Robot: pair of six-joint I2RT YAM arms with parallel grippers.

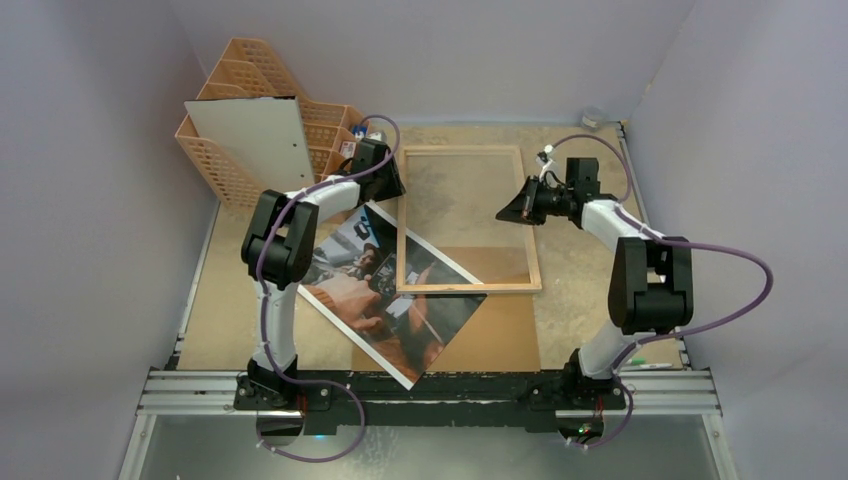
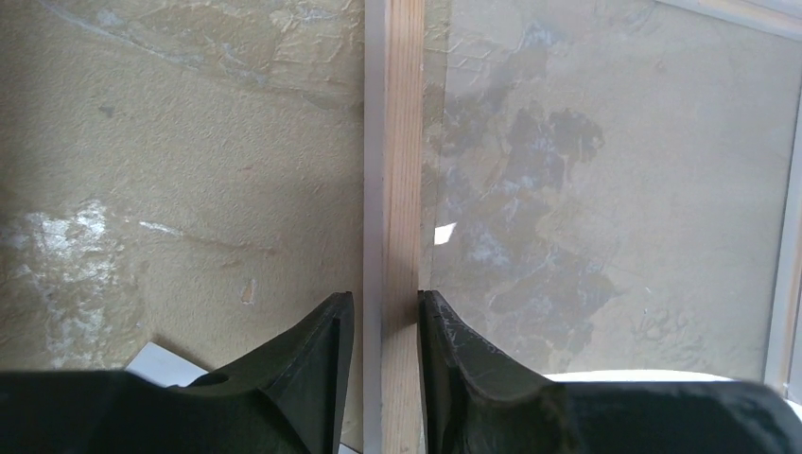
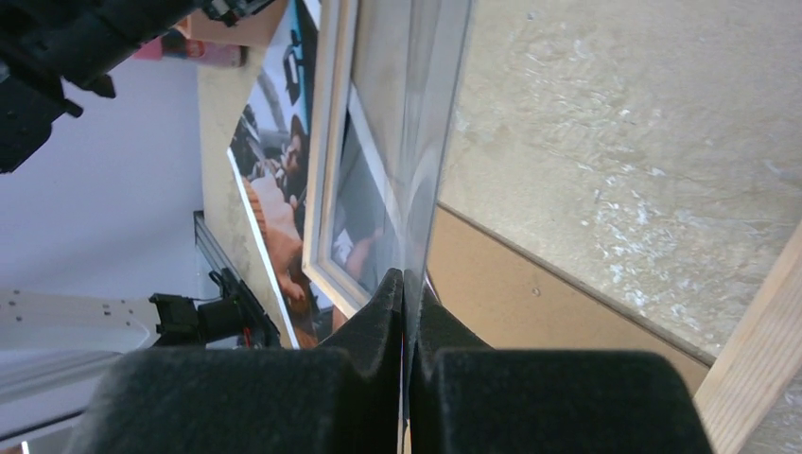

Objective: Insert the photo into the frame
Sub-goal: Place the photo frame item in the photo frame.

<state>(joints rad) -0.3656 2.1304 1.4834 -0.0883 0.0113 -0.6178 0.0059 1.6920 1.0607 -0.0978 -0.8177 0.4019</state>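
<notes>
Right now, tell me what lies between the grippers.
In the top view, the clear pane of the frame spans the stretch: the left gripper straddles its left rail, the right gripper pinches the pane.

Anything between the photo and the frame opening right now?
Yes. The frame's near left corner lies on top of the photo, so it likely pins that edge. The left claw straddles the frame's left rail and the right claw is shut on the clear pane, so both claws crowd the opening.
</notes>
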